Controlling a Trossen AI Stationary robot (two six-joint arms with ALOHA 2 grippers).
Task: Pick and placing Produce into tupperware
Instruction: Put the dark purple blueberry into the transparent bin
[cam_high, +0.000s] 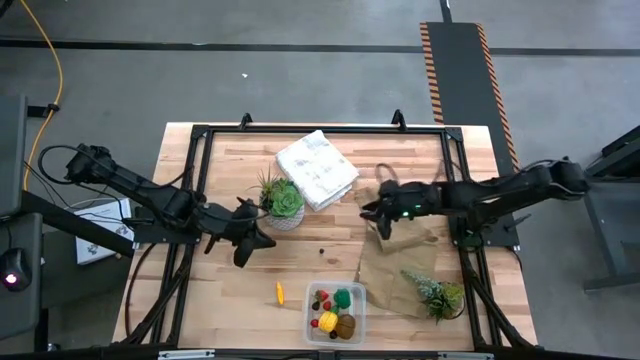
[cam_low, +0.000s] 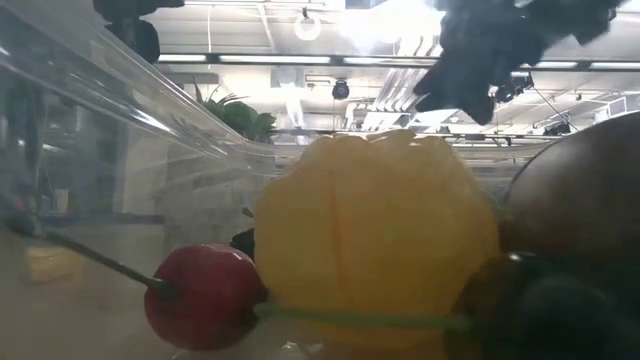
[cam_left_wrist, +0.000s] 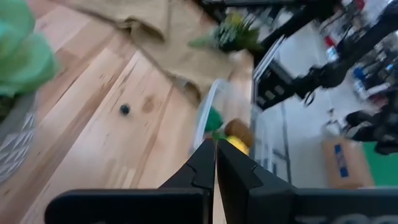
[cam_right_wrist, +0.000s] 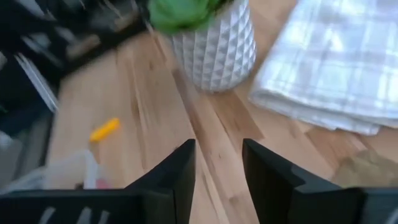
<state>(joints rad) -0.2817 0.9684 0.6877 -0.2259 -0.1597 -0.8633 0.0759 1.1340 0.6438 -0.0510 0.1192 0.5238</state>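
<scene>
Tupperware (cam_high: 336, 312) well apart from right gripper (cam_high: 378, 216)

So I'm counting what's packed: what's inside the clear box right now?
The clear box holds a yellow bell pepper, a green piece, a brown ball and red berries. Anything beneath them is hidden.

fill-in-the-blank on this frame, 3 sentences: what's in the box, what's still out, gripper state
The yellow bell pepper lies inside the clear ____.
The orange stick lies on the ____, outside the tupperware.
The left gripper has its fingers ____, holding nothing; the right gripper has a gap between its fingers.

Missing words: tupperware; table; shut
</scene>
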